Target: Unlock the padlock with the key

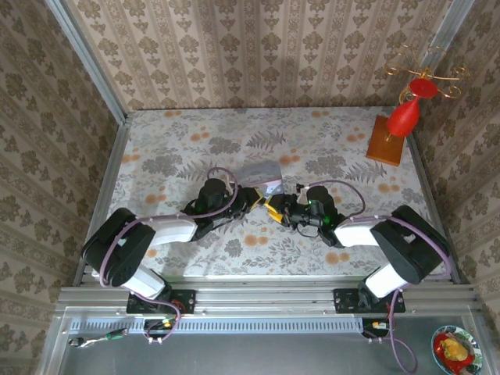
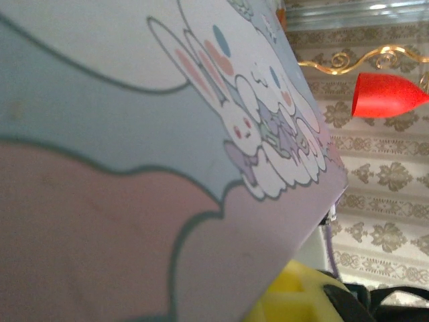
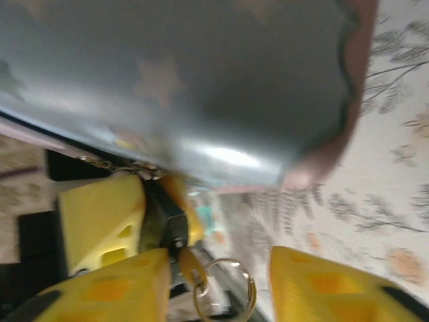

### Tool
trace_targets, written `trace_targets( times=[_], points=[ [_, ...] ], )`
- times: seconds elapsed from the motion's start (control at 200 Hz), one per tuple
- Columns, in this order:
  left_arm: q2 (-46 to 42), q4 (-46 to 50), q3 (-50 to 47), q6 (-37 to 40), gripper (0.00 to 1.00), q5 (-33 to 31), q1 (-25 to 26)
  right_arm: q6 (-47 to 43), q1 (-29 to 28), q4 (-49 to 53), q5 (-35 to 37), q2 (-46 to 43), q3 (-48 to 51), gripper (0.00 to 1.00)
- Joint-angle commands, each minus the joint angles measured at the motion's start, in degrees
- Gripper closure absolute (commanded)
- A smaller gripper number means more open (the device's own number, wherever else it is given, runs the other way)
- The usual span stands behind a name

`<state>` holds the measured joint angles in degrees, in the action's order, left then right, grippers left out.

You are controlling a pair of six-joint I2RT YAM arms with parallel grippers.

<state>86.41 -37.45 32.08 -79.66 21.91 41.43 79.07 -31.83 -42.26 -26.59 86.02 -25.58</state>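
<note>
A pastel-blue tin (image 1: 262, 173) printed with cartoon rabbits is seen near the middle of a floral-patterned desk (image 1: 195, 133). A red ornament (image 1: 406, 117) with gold wire curls is mounted on a wooden block (image 1: 387, 142) at the far right corner.

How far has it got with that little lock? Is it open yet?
Not open yet. Done so far: the two arms meet beside the tin, and the key sits right under the padlock, its ring dangling. In hand: the right fingers stand apart around that ring, so the key seems left in place. Still to do: turning it and freeing the shackle; blur hides whether that has begun.
</note>
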Motion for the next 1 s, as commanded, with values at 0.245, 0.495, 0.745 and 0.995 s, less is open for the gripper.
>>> trace_targets(
  times=[0.245,0.495,0.745,0.995],
  points=[
    [-4.1,11.4,3.6,6.3,1.0,2.0,-0.5,-44.1,-1.7,37.6,12.2,-18.0,-4.9,0.5],
    [-5.7,21.0,6.2,10.0,1.0,1.3,-0.4,-68.4,-14.4,31.5,28.1,-24.1,-0.8,0.5],
    [-6.8,23.0,6.1,10.6,1.0,1.0,0.1,-77.4,-16.0,22.9,31.5,-20.9,2.0,0.52],
    [-7.1,24.5,6.7,11.1,1.0,0.6,0.9,-79.5,-17.1,8.9,29.7,-16.1,6.5,0.57]
  ],
)
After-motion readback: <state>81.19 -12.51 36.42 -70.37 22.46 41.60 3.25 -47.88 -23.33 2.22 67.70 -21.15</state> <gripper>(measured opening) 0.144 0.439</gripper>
